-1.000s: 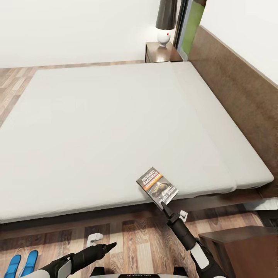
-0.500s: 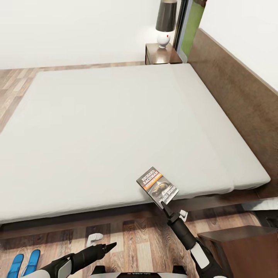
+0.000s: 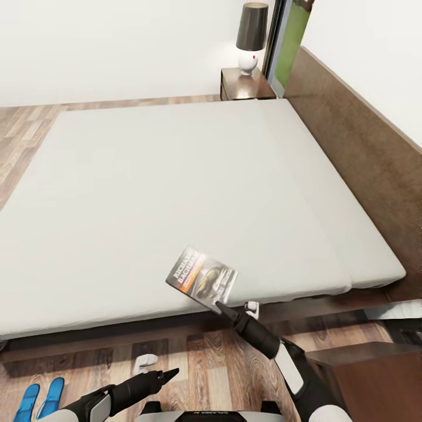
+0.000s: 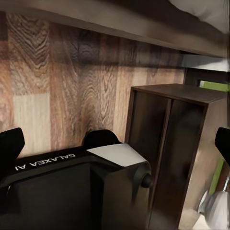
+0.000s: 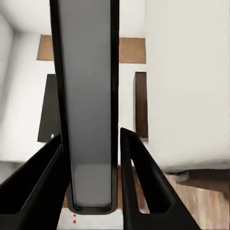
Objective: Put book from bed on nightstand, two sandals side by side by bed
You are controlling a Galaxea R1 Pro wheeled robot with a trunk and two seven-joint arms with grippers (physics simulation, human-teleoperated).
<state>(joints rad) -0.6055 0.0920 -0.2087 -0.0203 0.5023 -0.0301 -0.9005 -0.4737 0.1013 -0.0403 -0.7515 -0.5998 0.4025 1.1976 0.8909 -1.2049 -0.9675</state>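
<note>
The book (image 3: 202,275), dark-covered with white lettering and an orange band, hangs tilted over the front edge of the bed (image 3: 176,176). My right gripper (image 3: 218,303) is shut on its lower corner. In the right wrist view the book (image 5: 90,96) shows edge-on between the two black fingers (image 5: 136,167). My left gripper (image 3: 171,371) hovers low over the floor in front of the bed, and the left wrist view shows its fingers (image 4: 223,140) spread wide with nothing between them. The two blue sandals (image 3: 40,397) lie together on the floor at the lower left. One nightstand (image 3: 247,83) stands beyond the bed, another nightstand (image 3: 375,375) close at my right.
A lamp (image 3: 252,35) with a dark shade stands on the far nightstand. The dark headboard (image 3: 363,158) runs along the bed's right side. A small white part of my left wrist shows against the plank floor (image 3: 199,363) by the bed frame.
My right gripper has swung the book to the left and tilted it flatter. The view has shifted slightly. The left arm has hardly moved.
</note>
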